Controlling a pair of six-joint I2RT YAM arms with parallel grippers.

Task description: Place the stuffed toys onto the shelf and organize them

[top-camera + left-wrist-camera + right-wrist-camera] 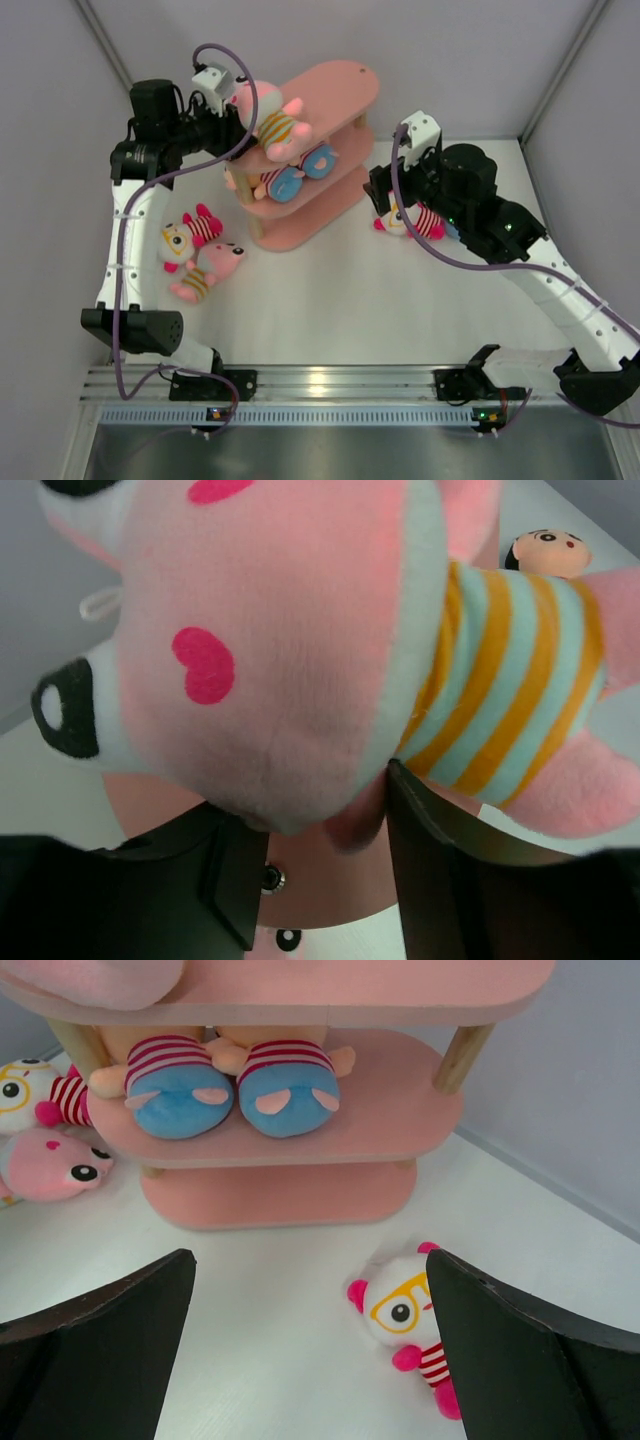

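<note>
The pink shelf (330, 95) stands at the back centre. A pink toy with a yellow-striped body (277, 127) lies on its top tier. My left gripper (232, 108) is opening around the toy's head (270, 660), with the head bulging between the fingers (440, 870). Two striped toys with round blue feet (235, 1095) sit on the middle tier. My right gripper (310, 1260) is open, high above a white toy with yellow glasses (400, 1305), which lies on the table. A second white toy with glasses (185, 235) and a pink one (210, 265) lie left of the shelf.
The bottom tier (280, 1195) holds nothing I can see. The enclosure walls stand close behind and beside the shelf. A doll face with black hair (548, 552) shows past the held toy. The arm bases and a metal rail (330, 385) line the near edge.
</note>
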